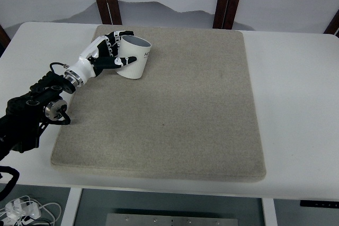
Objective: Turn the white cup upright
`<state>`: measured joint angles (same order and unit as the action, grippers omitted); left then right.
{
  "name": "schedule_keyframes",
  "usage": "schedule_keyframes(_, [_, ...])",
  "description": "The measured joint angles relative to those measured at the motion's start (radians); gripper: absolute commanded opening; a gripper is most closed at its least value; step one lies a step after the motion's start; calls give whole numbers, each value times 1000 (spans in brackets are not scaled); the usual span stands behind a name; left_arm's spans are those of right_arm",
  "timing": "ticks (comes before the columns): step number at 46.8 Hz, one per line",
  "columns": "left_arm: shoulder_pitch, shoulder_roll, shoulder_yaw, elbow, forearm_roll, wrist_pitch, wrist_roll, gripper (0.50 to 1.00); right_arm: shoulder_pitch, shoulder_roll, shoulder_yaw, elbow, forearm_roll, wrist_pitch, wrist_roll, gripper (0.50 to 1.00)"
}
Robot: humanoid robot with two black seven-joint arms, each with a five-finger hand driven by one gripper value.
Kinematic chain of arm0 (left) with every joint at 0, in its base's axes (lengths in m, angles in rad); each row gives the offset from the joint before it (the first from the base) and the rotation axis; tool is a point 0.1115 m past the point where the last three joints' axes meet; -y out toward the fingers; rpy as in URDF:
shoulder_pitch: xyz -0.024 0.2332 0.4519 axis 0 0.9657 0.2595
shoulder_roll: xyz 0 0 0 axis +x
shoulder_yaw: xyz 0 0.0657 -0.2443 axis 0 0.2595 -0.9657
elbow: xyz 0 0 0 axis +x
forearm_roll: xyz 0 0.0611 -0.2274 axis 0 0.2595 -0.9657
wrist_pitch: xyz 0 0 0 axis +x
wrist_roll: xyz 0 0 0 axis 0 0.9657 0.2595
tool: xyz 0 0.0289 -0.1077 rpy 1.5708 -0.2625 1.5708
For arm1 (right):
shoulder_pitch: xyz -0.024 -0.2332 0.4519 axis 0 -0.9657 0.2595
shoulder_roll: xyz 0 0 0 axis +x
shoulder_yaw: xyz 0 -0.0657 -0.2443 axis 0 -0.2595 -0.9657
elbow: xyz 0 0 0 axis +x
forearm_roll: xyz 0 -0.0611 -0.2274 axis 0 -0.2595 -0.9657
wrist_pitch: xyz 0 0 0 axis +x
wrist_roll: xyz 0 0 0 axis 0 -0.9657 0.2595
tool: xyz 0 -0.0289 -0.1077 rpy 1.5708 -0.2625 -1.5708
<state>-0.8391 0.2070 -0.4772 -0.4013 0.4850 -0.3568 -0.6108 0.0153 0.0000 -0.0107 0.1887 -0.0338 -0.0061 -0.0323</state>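
The left hand point(108, 52), reaching in from the bench's left edge, wraps its fingers around the smooth white plastic cup point(134, 57), tilted near the grey mat's point(175, 120) far-left corner; light, rigid, likely slippery, so mid-wall grip suits.

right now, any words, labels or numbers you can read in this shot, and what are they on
White cup, held by the left hand: a small dark print on the side near its rim, too small and blurred to read.
Beige mat: no text.
White table: no text.
Nothing else in view carries legible writing.
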Motion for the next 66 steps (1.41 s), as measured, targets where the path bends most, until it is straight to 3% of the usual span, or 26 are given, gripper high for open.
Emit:
schedule_keyframes(29, [0,30,-27,-1,-51,-114,0,994,0,0,0,0,0,0,0,952])
schedule_keyframes(44, [-61,124,-82,0,-84,-211,0,994,0,0,0,0,0,0,0,952])
schedule_keyframes(53, [-104,151,-80,17,-129,-216,0,994,0,0,0,0,0,0,0,952])
schedule_keyframes(66, [-156,122,-77,130,-159,-201,0,994,0,0,0,0,0,0,0,952])
